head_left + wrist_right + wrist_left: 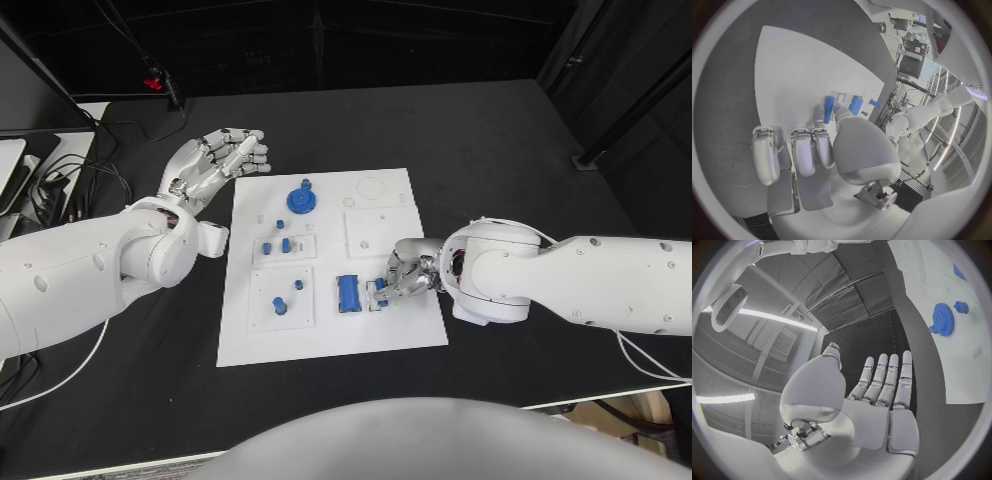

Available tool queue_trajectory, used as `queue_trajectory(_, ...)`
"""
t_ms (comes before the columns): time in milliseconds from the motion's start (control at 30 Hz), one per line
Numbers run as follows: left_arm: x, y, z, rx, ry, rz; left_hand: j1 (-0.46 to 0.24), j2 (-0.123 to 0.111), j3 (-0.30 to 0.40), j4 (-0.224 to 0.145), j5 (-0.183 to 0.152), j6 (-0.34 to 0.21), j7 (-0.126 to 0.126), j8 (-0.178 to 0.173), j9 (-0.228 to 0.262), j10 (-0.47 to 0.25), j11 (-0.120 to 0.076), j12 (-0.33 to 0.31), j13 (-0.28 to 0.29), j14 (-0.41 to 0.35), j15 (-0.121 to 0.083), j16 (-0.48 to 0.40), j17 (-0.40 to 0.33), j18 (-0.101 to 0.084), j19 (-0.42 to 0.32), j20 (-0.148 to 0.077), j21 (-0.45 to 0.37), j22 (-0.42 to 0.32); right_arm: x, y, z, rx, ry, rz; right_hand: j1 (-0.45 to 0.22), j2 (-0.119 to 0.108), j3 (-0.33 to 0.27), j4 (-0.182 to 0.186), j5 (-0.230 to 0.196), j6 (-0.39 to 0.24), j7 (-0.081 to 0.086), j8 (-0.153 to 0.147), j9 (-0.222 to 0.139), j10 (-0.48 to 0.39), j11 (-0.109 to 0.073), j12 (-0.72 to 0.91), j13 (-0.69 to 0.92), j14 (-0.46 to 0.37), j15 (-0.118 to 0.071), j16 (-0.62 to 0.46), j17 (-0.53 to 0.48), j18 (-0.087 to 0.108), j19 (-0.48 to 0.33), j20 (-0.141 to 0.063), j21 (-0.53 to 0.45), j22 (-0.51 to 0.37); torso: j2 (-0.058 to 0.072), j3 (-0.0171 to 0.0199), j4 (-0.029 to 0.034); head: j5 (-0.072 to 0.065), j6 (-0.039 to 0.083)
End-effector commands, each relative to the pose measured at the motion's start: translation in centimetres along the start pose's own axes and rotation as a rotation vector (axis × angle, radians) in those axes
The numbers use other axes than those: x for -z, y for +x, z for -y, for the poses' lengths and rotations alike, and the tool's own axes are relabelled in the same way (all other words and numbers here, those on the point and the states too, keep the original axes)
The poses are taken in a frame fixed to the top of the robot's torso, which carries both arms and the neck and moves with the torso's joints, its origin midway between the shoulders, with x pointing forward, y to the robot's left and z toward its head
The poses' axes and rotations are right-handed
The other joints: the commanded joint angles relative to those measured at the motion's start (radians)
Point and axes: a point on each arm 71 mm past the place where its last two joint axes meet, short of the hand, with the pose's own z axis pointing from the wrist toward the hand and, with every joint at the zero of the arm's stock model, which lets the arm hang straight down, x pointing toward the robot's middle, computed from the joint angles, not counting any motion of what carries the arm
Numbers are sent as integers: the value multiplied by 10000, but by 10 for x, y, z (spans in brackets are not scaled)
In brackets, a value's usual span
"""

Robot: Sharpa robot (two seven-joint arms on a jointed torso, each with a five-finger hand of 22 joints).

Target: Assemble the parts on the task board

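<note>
Two white arms reach over the black bench (490, 140), one from each side of the white task board (329, 325), which lies flat in the middle.

The left robot hand (216, 160) hovers just off the board's far left corner, palm open and fingers stretched out side by side, holding nothing. The left wrist view shows those fingers (886, 380) straight and apart from the thumb, with the board's edge beside them and a blue gear (943, 317) lying on the board further off.

The right robot hand (408, 272) rests low over the board's right side, fingers curled down toward the surface. Its fingertips are right beside a small blue part (378, 285); whether they pinch it or only touch it cannot be told. In the right wrist view the thumb points toward a blue cylinder (828, 109) lying on the board, and a second blue piece (856, 105) lies just past it.

On the board, the blue gear (302, 198) sits near the far edge, a blue rectangular block (349, 293) lies just left of the right robot hand, and several small blue pegs (283, 244) stand in the left-hand panels.
</note>
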Motion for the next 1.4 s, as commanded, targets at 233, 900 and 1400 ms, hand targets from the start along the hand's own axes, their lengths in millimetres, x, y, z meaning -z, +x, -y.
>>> queue_trajectory(233, -1, 1, 2, 115, 171, -93, -14, 112, -52, -13, 61, -72, 1360, 29, -15, -59, 12, 57, -12, -75, -28, 52, -13, -36, -69, 17, -3, -16, -3, 6, 12, 441, 1151, -382, 153, 132, 189, -150, 10, -348, 203, -201, -4864, 1059, 78, 34, 2631, 1021, 100, 25, 2634, -73, 1057, 82, 33, 2634, -3, -3, -3, -13, 1)
queue_trajectory(900, 0, 0, 1, 118, 140, -86, -18, 125, -60, -12, 59, -76, 1360, 42, -15, -57, 12, 69, -11, -76, -28, 62, -23, -37, -72, 17, -3, -20, -2, 4, 15, 433, 1152, -155, 999, 39, 804, -1022, -95, -1067, 240, -39, -4960, 1059, 114, 34, 2631, 1021, 127, 25, 2634, -73, 1057, 121, 33, 2634, 7, -2, -1, 5, 1)
queue_trajectory(1400, 0, 0, 1, 128, 123, -97, -18, 125, -60, -12, 59, -76, 1360, 42, -15, -57, 12, 69, -11, -76, -28, 62, -23, -37, -72, 17, -3, -20, 1, 3, 19, 309, 1172, -25, 1051, -86, 870, -1172, -129, -1372, 213, -52, -5027, 1059, 99, 34, 2631, 1021, 121, 25, 2634, -73, 1057, 123, 33, 2634, 0, -1, -1, -22, 1)
